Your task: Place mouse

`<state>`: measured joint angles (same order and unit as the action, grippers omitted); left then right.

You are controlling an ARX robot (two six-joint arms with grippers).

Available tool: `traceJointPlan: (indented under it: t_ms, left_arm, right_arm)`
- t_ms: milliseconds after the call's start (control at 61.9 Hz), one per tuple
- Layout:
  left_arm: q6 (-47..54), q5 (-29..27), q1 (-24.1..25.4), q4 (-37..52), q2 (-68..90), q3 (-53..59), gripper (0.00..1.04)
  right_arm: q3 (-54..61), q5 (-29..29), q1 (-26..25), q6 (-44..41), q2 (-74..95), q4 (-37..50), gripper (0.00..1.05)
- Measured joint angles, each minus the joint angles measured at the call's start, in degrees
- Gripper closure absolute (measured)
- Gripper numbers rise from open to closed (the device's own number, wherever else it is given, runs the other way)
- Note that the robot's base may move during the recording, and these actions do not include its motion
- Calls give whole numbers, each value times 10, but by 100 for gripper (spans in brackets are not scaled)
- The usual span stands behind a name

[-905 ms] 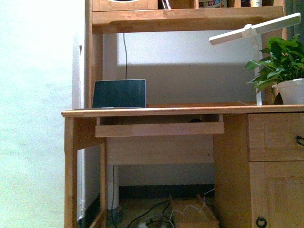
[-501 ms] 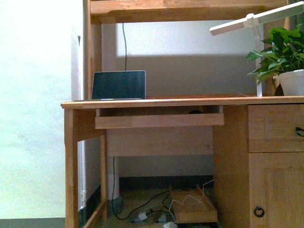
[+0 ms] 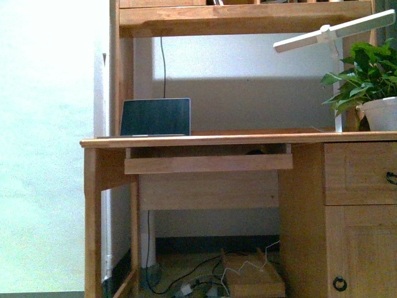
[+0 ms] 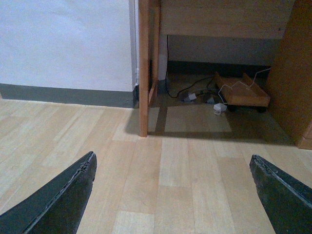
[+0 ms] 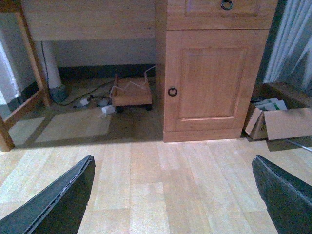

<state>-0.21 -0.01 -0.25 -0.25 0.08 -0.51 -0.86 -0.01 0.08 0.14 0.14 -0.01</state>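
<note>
Wooden desk (image 3: 205, 139) ahead, laptop (image 3: 155, 117) on top; mouse (image 3: 254, 151) seemingly dark blob on pull-out tray (image 3: 208, 164), barely visible. Left gripper (image 4: 171, 158), right gripper (image 5: 172, 158) both spread, empty, facing floor. Risk: blind reach under desktop, fingers striking tray lip

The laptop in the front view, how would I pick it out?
Find the wooden desk. At the left end of its top stands the laptop, open. Its dark rectangular screen sets it apart from the white lamp and green plant at the right end.
</note>
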Motion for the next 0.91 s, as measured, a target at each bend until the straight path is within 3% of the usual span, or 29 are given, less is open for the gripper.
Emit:
traceJointPlan:
  t_ms: [905]
  left_arm:
    - [0, 0, 0, 0, 0, 0, 8]
  right_arm:
    - [0, 0, 0, 0, 0, 0, 7]
